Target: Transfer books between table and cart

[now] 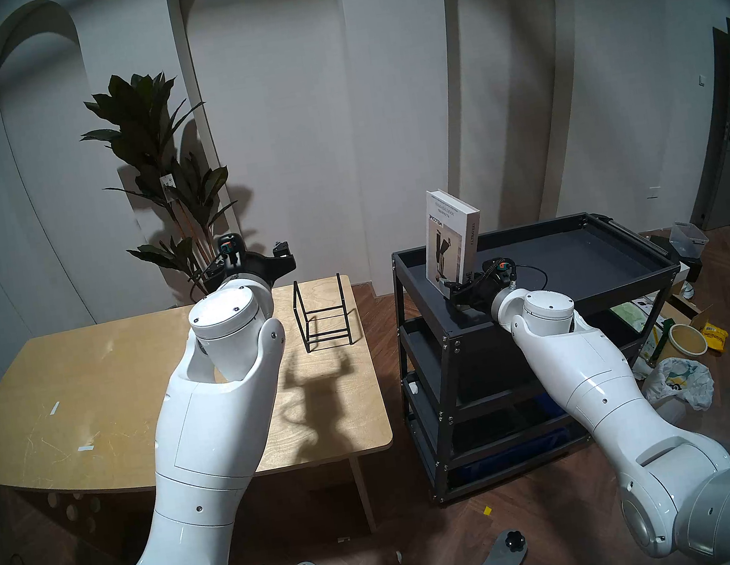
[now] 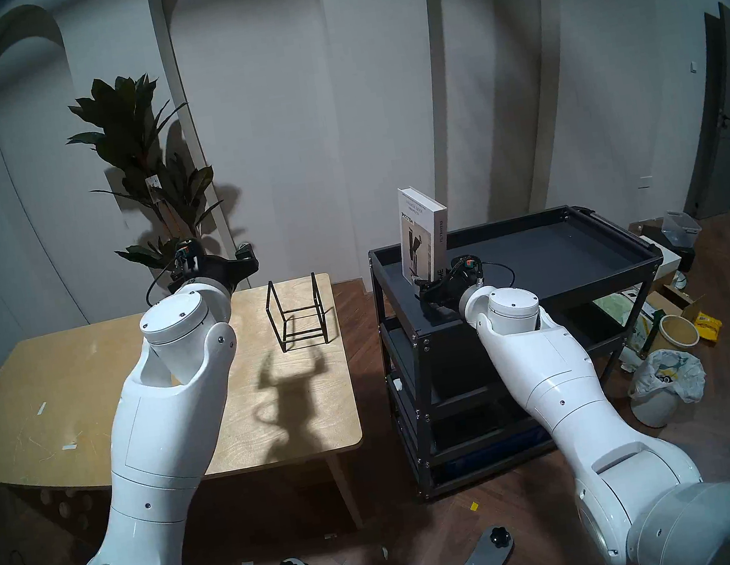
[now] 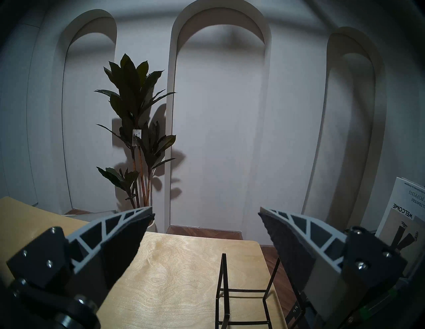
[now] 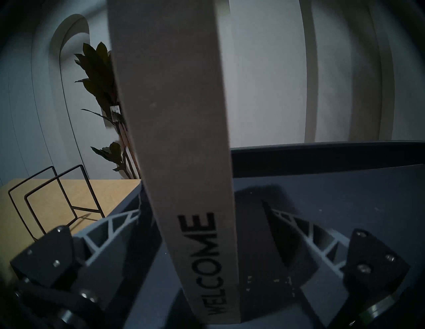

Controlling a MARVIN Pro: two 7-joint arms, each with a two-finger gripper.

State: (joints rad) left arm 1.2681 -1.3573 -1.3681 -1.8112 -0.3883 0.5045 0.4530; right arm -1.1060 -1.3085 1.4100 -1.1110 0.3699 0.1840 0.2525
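Note:
A thick white book (image 1: 452,234) with "WELCOME" on its spine (image 4: 179,137) stands upright, upside down, in the near left corner of the black cart's top tray (image 1: 582,244). My right gripper (image 4: 202,209) is open around the book's lower end. One finger lies close to the left cover, and a clear gap shows on the right. Over the far edge of the plywood table (image 1: 88,384), my left gripper (image 3: 205,216) hangs open and empty. The book (image 3: 404,206) also shows at the right edge of the left wrist view.
A black wire rack (image 1: 323,313) stands on the table's far right part, just below and right of the left gripper. A tall potted plant (image 1: 161,173) stands behind the table. Boxes, a bagged bin (image 1: 676,380) and other clutter lie on the floor right of the cart.

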